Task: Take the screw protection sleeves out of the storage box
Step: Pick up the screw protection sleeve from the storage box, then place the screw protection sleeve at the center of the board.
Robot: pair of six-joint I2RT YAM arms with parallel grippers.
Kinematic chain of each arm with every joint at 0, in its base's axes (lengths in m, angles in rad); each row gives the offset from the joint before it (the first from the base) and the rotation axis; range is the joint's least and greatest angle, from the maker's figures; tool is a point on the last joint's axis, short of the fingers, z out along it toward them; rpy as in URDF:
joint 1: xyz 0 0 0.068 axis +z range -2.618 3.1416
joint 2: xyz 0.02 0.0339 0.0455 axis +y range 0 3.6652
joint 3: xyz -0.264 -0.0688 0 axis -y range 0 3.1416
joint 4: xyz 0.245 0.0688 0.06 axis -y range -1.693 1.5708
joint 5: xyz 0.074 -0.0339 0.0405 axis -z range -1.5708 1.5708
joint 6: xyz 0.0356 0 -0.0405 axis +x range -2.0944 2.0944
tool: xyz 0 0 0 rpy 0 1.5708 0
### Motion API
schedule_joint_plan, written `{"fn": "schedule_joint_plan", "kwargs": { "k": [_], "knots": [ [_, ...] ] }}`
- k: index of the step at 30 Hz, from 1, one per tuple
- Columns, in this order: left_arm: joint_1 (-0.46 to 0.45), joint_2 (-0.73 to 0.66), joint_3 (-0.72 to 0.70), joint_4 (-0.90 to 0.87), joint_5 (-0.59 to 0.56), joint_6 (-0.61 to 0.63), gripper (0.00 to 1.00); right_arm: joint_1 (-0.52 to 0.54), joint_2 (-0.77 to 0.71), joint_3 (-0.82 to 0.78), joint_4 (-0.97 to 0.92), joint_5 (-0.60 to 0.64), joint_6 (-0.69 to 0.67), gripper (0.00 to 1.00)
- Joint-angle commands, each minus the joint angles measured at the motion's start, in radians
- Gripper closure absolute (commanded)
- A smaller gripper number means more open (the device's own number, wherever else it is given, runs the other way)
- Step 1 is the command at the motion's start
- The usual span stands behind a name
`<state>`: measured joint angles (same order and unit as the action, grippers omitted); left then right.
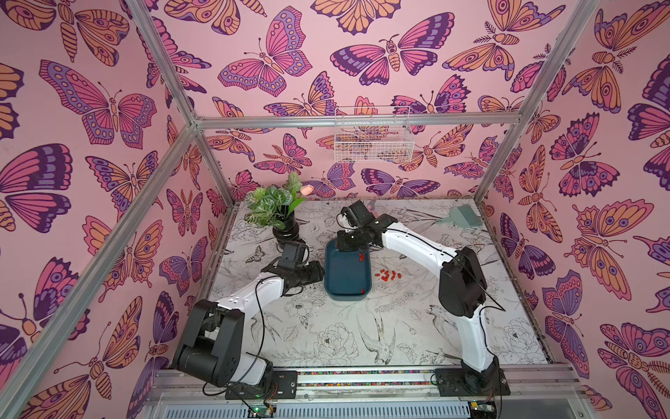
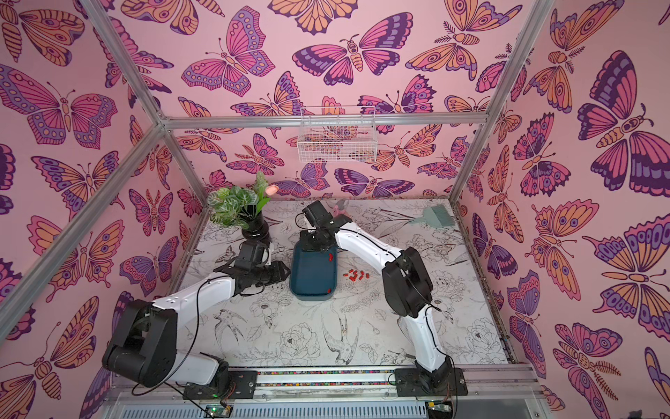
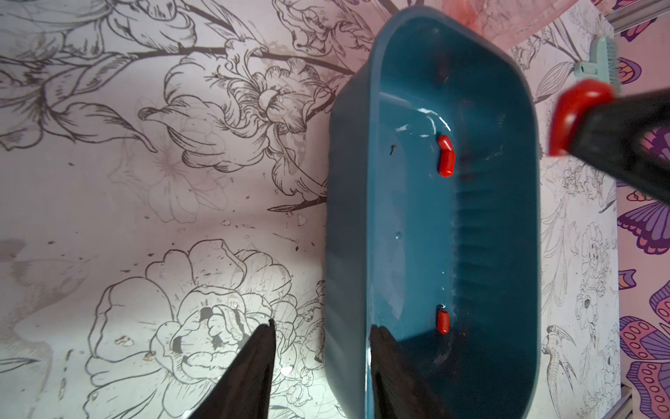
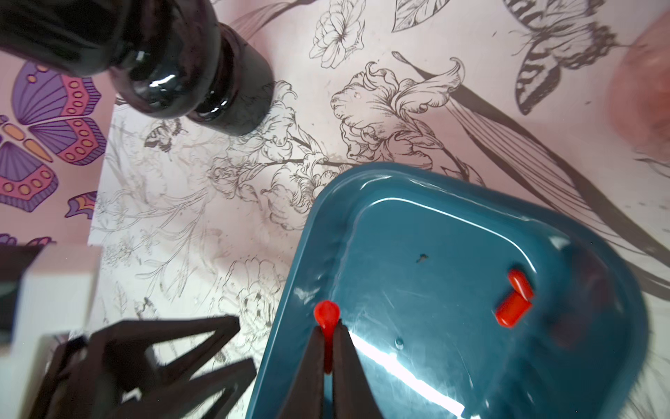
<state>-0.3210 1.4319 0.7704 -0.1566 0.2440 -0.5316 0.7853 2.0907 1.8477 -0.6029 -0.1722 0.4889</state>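
Red-orange sleeve [image 4: 326, 313] sits pinched in the right end effector [image 4: 328, 328] over the teal storage box [image 4: 453, 192] (three more lie inside); left end effector [image 3: 322, 325], jaws apart, straddles its rim.

- The pinched sleeve [image 4: 327, 315] is mostly hidden between the closed fingers [image 4: 311, 362] of the right gripper [image 4: 330, 328]; only its rounded end is seen.
- In both top views that grip is covered by the gripper's own body.
- The tray [image 4: 435, 254] is cut off by the lower edge in both wrist views.
- The loose sleeves [image 1: 388, 275] on the table [image 1: 326, 337] are too small to be counted from above.
- The vase [image 4: 203, 83] is blurred and cut off; a pink blur [image 4: 641, 90] beside the picture's edge cannot be identified.
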Motion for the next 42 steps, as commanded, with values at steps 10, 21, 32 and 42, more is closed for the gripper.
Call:
{"fn": "schedule_joint_plan", "kwargs": {
  "k": [10, 21, 32, 42],
  "knots": [
    [0.005, -0.119, -0.022, -0.011, 0.002, -0.006, 0.53, -0.012, -0.355, -0.274, -0.082, 0.11, -0.063, 0.89],
    [-0.023, -0.2, 0.018, -0.021, 0.02, -0.036, 0.55, -0.137, -0.616, -0.553, -0.077, 0.108, -0.079, 0.89],
    [-0.152, -0.037, 0.128, -0.023, 0.041, -0.04, 0.54, -0.23, -0.682, -0.721, -0.03, 0.071, -0.089, 0.89],
    [-0.197, 0.056, 0.168, -0.011, 0.056, -0.042, 0.53, -0.258, -0.6, -0.784, 0.042, 0.047, -0.092, 0.89]
  ]
}}
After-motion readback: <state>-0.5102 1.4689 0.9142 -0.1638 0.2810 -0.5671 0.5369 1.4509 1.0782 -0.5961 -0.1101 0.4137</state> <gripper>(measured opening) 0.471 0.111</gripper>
